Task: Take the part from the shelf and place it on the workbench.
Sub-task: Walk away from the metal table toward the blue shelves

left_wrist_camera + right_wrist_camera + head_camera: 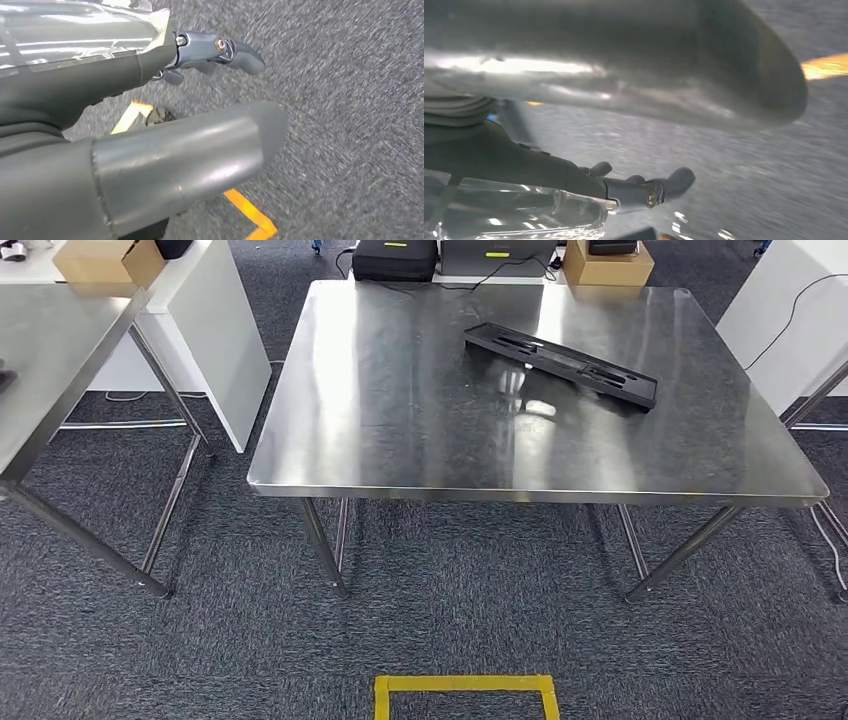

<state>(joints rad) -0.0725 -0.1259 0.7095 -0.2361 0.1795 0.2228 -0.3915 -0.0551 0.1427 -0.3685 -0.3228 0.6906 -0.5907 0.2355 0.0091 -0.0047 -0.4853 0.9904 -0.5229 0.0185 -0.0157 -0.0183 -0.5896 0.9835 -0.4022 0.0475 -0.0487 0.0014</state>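
A long black flat part [562, 363] with slots lies slantwise on the steel workbench [400, 440], toward its far right. My left hand [200, 100] hangs over the grey carpet, its thumb [190, 160] and dark fingers [235, 52] spread apart with nothing between them. My right hand [649, 130] also hangs above the carpet, thumb [624, 65] and fingers [659, 187] apart and empty.
A second steel table [50, 370] stands at the left, with a white cabinet [215, 320] behind it. Cardboard boxes [605, 265] and black devices [395, 258] sit beyond the workbench. A yellow tape square [465, 695] marks the carpet in front. Cables [835, 540] trail at the right.
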